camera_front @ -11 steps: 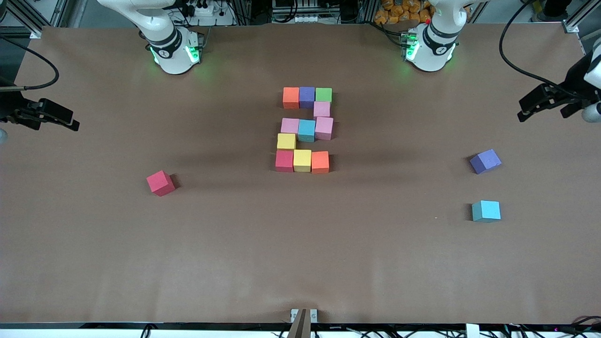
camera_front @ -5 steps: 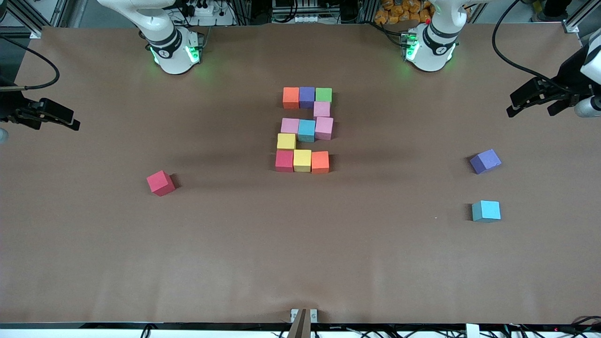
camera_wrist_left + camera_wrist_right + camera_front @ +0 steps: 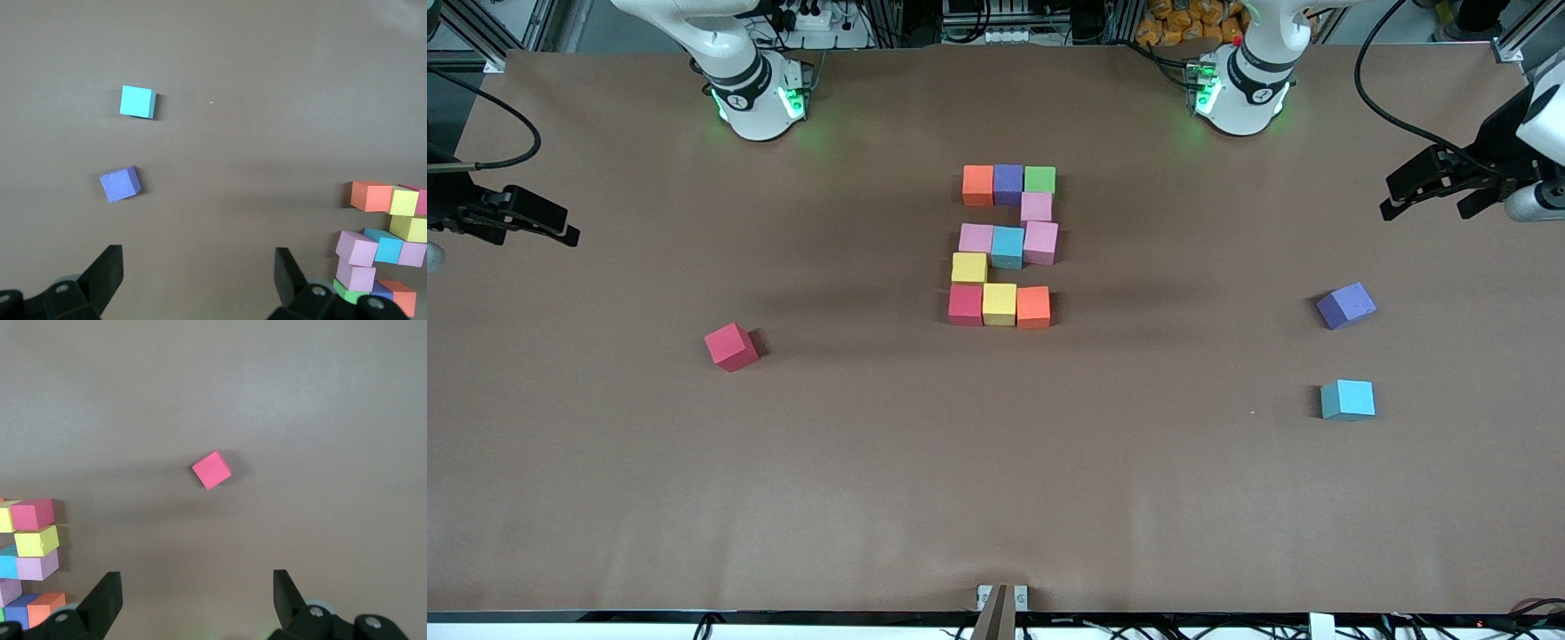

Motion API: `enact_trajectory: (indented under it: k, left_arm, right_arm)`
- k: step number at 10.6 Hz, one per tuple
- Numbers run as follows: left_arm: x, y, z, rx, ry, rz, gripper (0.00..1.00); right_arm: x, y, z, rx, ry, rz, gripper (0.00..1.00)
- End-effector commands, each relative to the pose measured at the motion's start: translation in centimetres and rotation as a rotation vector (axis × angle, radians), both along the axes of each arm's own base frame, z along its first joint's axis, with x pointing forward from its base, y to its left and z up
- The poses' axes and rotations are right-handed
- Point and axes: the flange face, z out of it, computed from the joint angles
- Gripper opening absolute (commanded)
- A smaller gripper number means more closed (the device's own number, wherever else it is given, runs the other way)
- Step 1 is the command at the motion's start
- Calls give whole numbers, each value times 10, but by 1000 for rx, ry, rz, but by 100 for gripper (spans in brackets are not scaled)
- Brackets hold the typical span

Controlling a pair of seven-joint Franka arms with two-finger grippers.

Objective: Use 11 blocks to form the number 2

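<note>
The number 2 [image 3: 1007, 245] lies at the table's middle, made of mixed-colour blocks, with an orange block [image 3: 978, 185] at one top corner and another orange one [image 3: 1033, 306] at the bottom. Part of the number 2 [image 3: 383, 247] shows in the left wrist view, and part of it [image 3: 33, 547] in the right wrist view. My left gripper [image 3: 1423, 209] [image 3: 199, 263] hangs open and empty over the left arm's end of the table. My right gripper [image 3: 560, 233] [image 3: 197, 587] waits open and empty over the right arm's end.
Three loose blocks lie apart from the figure. A red one [image 3: 731, 346] [image 3: 212, 469] sits toward the right arm's end. A purple one [image 3: 1346, 305] [image 3: 121, 183] and a light blue one [image 3: 1347, 399] [image 3: 137, 101] sit toward the left arm's end.
My left gripper has drifted a little toward the middle of the table and toward the bases. The right arm and all the blocks have stayed put.
</note>
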Motion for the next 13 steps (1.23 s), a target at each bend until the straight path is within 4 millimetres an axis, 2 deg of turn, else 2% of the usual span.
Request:
enact_trajectory:
  k: [1, 10, 13]
  left_arm:
    - [-2, -3, 2, 41, 3, -21, 100]
    - [-1, 0, 0, 58, 4, -28, 100]
    - [-1, -5, 0, 58, 6, -37, 100]
  right_arm:
    - [-8, -1, 5, -19, 2, -14, 100]
    - [-8, -1, 5, -19, 4, -16, 100]
    - [-8, -1, 5, -19, 4, -16, 100]
